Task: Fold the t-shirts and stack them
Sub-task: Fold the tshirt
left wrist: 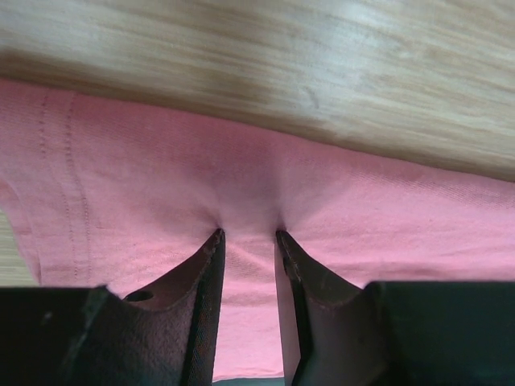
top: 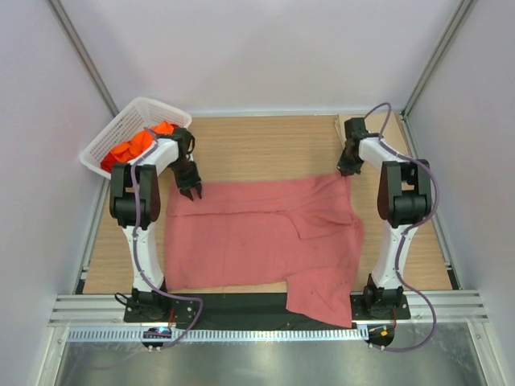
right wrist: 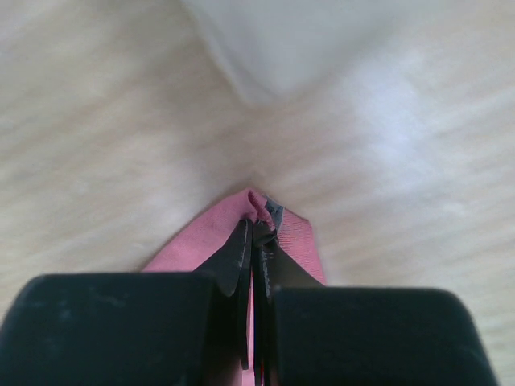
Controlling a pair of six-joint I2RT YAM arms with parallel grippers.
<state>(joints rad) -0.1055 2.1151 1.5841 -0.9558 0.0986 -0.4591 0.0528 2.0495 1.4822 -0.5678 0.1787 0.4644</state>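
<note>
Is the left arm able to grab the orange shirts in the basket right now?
Probably yes. The basket with the orange shirts sits right beside it, open on top, nothing between. But the left gripper is down on the pink shirt, at its far edge.

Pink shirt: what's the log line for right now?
pink shirt: spread out | left gripper: open, tips on it | right gripper: pinching corner

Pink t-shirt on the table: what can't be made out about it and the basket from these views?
- Top view: orange shirts in the basket, partly behind the left arm; their number unclear.
- Left wrist view: pink t-shirt cut off by frame edges; the left gripper hides its near part.
- Right wrist view: right gripper, jaws shut on a corner, hides the rest; table blurred.
</note>
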